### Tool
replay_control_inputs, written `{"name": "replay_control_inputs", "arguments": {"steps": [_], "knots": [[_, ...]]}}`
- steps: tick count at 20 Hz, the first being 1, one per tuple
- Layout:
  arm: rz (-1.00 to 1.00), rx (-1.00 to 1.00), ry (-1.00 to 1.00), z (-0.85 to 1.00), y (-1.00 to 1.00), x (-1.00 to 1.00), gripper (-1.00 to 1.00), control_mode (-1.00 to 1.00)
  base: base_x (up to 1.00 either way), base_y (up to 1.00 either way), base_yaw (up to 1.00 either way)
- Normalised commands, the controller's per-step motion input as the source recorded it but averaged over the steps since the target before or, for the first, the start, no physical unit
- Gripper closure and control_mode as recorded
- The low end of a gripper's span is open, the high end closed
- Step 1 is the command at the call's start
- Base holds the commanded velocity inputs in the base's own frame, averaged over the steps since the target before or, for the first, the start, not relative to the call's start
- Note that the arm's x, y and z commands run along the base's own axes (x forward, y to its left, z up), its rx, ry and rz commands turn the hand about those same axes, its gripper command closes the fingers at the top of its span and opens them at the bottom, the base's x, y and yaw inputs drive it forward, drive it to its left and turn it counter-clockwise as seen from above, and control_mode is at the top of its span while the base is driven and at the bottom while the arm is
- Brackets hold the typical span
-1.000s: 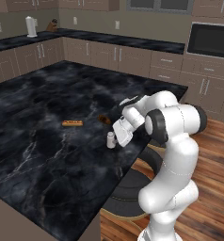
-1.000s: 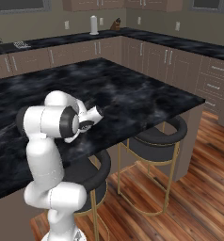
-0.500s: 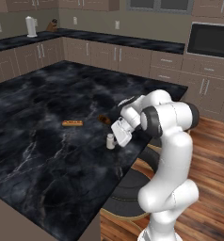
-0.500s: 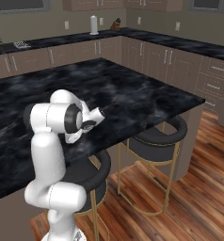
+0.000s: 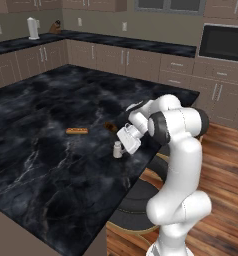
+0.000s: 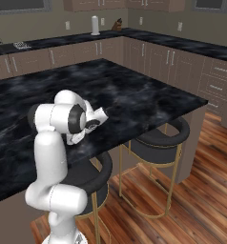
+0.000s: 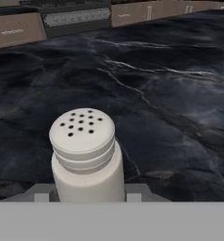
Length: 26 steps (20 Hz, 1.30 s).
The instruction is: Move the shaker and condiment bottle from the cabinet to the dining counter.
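The small white shaker (image 5: 117, 150) stands upright on the black marble dining counter (image 5: 46, 165), close to its right-hand edge. My gripper (image 5: 121, 146) reaches down from the right, shut on the shaker. In the hand view the shaker (image 7: 85, 155), with its holed top, sits between the two grey fingertips (image 7: 42, 194), which press against its sides; the gripper (image 7: 88, 194) is low by the slab. A small dark brown thing (image 5: 110, 126) lies behind the hand; I cannot tell whether it is the condiment bottle. Wall cabinet bottoms (image 5: 91, 4) line the top edge.
A short orange-brown item (image 5: 76, 131) lies on the island left of the shaker. A white paper towel roll stands on the far worktop. Black-seated stools (image 6: 158, 138) stand under the island's near edge. A microwave (image 5: 226, 42) is at the right wall.
The arm's elbow has shifted slightly. The shaker stays at the same spot on the slab between the fingers.
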Motion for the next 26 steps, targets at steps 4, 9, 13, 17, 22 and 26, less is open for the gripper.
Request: {"name": "replay_control_inputs", "arguments": {"steps": [4, 9, 13, 17, 22, 26], "knots": [[0.05, 0.05, -0.01, -0.08, -0.21, -0.02, -1.00, -1.00, 0.00, 0.00, 0.00], [0.04, 0.02, -0.01, -0.01, -0.23, -0.04, -1.00, -1.00, 0.00, 0.00, 0.00], [0.07, 0.04, 0.00, 0.00, -0.25, -0.02, -1.00, -1.00, 0.00, 0.00, 0.00], [0.01, 0.01, 0.00, 0.08, -0.25, -0.05, -1.00, -1.00, 0.00, 0.00, 0.00], [-0.16, -0.03, 0.00, 0.37, -0.03, -0.34, -1.00, -1.00, 0.00, 0.00, 0.00], [-0.28, -0.09, 0.01, 0.48, 0.00, -0.31, -1.00, -1.00, 0.00, 0.00, 0.00]]}}
